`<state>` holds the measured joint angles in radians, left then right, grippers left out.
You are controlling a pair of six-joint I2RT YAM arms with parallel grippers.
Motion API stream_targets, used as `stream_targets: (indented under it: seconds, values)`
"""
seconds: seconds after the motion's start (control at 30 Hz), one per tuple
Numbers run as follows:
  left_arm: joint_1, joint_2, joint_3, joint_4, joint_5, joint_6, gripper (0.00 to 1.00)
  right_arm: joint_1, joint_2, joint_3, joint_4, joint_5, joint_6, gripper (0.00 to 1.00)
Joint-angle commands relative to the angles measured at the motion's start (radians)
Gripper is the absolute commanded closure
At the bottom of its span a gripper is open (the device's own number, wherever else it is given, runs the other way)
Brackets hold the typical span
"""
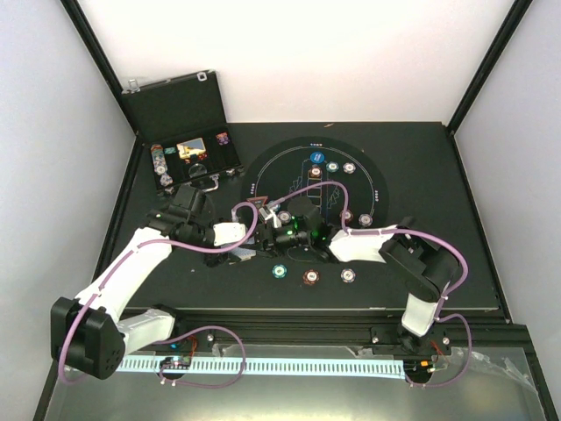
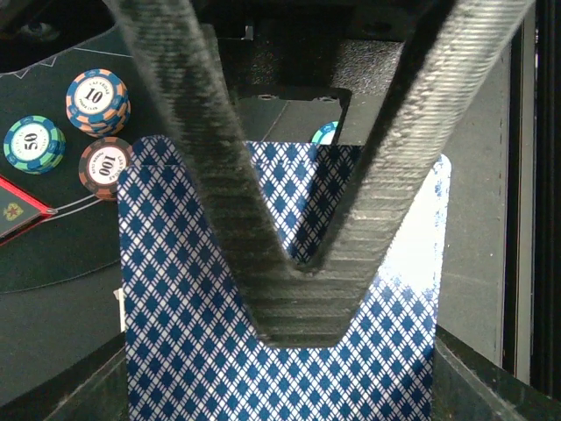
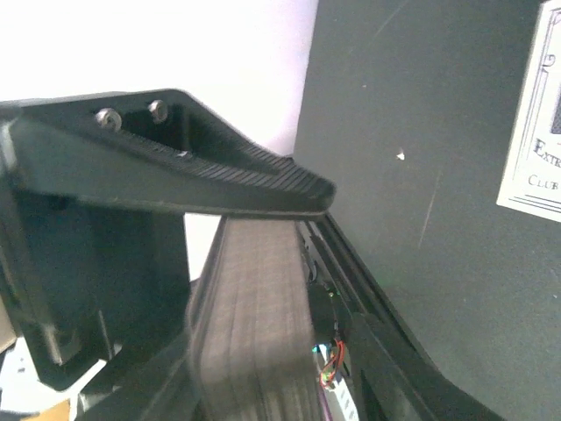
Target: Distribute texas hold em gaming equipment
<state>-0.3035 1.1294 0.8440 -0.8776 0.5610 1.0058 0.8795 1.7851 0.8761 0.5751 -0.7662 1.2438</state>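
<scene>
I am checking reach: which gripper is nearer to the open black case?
Left. The left gripper sits right of the case, toward the near edge; the right gripper is farther right.

We see the top view evenly lit from above, glare whitening the card at three o'clock, and the right-wrist wall blown out at eleven.

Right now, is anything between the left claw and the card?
Nothing visible. The left claw, tips apart, sits directly over the card; the chips lie off to its side.
</scene>
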Motion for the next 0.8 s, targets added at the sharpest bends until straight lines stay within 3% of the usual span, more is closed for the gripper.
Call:
stream_targets:
  seconds: [0.0, 0.3, 0.77]
  values:
    - [-0.008, -0.020, 0.004, 0.017, 0.008, -0.001, 0.91, 0.004, -0.004, 0.042, -0.112, 0.021, -0.088, 0.54]
    - [-0.009, -0.017, 0.006, 0.003, 0.002, 0.003, 0.93, 0.004, 0.027, 0.097, -0.163, 0.016, -0.117, 0.36]
    - [-0.008, 0.001, 0.020, -0.027, -0.032, -0.002, 0.96, -0.021, 0.063, 0.094, -0.217, 0.020, -0.158, 0.44]
